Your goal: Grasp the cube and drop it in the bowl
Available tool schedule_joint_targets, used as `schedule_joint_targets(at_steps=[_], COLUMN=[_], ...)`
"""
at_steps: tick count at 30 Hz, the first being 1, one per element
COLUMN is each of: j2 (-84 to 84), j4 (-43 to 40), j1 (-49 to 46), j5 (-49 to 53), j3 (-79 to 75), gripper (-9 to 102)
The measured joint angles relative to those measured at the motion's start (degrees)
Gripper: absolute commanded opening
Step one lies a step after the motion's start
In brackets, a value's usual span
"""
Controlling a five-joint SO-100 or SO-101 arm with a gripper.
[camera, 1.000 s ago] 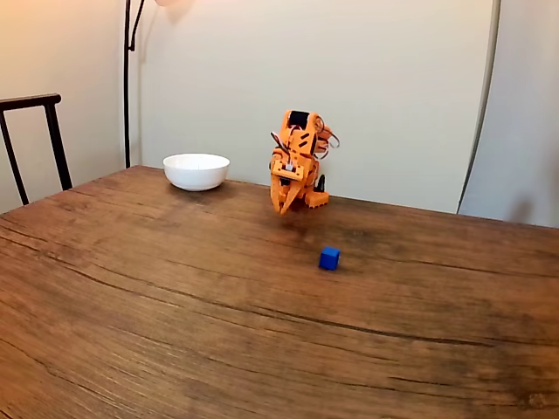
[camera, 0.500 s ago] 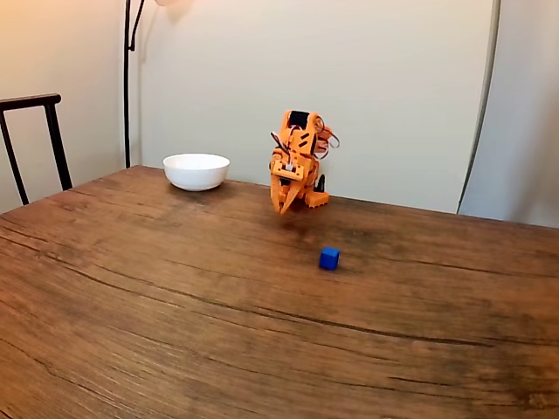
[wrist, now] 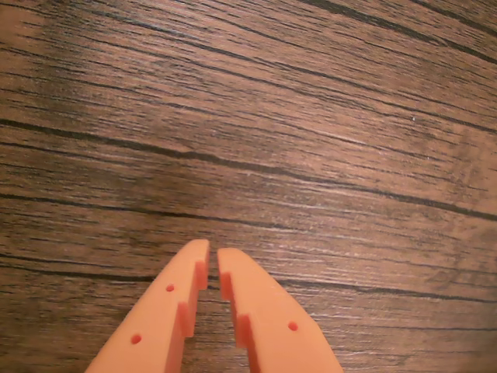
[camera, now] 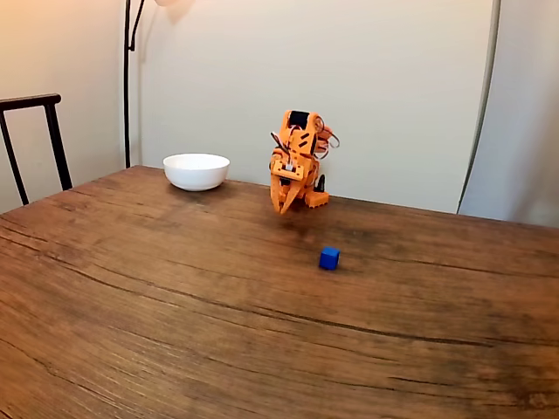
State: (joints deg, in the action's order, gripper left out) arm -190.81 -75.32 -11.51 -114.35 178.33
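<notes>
**Cube untouched, arm folded at the back of the counter**

Cube sits alone on the wooden counter, in front of the arm and a bit to its right in the fixed view, well apart from it. Bowl is at the back left, near the arm's base, upright and looks empty from this angle.

Pincer: fingers nearly together, just a thin slit between the tips, nothing held. In the wrist view it looks down at bare wood grain.

Handling, my read: small, rigid, light. Plain smooth faces, so probably a bit slippery against plastic fingers. Not fragile. Easy to nudge away if one finger lands first, since there's little weight to hold it put.

Grip: two opposite vertical faces, fingers centred, low enough to catch mid-height.

Orientation: no long axis, it's a cube. Rests flat on one face. One vertical face appears to face roughly toward the fixed camera; exact yaw too small to tell. Pincer must open well before descent.
</notes>
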Motion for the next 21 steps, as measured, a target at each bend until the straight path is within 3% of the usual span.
schedule_joint_targets(at_steps=[12,21], j2=[0.0,0.7], j4=[0.6,5.3], j1=[2.1,17.3], j5=[0.0,0.0], j3=[0.0,0.2], gripper=[0,0])
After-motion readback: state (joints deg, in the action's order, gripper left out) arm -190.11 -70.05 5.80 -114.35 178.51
